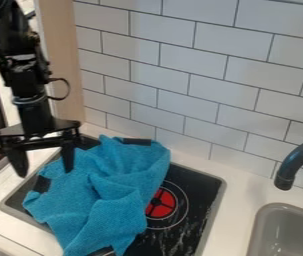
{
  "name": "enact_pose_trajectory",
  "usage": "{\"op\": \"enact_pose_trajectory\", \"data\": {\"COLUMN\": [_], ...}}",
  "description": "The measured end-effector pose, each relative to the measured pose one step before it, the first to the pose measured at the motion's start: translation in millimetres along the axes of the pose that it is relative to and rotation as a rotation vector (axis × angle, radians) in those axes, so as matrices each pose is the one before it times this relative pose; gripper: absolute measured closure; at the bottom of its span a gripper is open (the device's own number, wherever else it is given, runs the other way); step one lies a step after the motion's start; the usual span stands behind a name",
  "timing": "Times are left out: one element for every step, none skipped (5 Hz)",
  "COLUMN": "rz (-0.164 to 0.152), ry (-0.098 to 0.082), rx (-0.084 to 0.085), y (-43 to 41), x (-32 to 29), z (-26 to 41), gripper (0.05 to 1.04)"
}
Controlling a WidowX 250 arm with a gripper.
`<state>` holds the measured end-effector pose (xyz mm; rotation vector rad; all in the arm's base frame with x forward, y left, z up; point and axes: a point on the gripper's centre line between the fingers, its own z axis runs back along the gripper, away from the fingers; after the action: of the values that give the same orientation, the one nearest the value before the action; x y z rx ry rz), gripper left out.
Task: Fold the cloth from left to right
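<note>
End effector (pixel 44 165) hangs wide open by the blue cloth (pixel 117 185), contact unclear.

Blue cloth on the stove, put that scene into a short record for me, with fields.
cloth: blue, rumpled, black patches at its edges
support: black stovetop, its left side mostly covered
burner: red-centered, partly under the cloth
gripper: open, empty, by the cloth's upper-left edge
right side: dark faucet, gray sink
background: white tiled wall
</note>
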<state>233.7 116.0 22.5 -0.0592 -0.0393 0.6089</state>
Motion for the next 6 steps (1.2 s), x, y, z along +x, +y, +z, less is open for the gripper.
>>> {"op": "enact_pose_trajectory", "data": {"rz": [-0.0263,-0.0041,0.0029,0.0104,0.0034,0.0046], "ry": [-0.0422,0.0103,0.0076,0.005,0.0177,0.0173], "rx": [-0.0098,0.0239,0.0116,0.0506,0.0114,-0.0069], "y": [1.64,12.83,3.56,7.57,1.43,-3.19], "x": [7.86,3.71,9.5,9.36,2.96,-0.19], "z": [-3.21,-12.71,-8.67,-8.35,-9.45,-7.25], "gripper": [0.084,0.084,0.083,0.084,0.084,0.083]}}
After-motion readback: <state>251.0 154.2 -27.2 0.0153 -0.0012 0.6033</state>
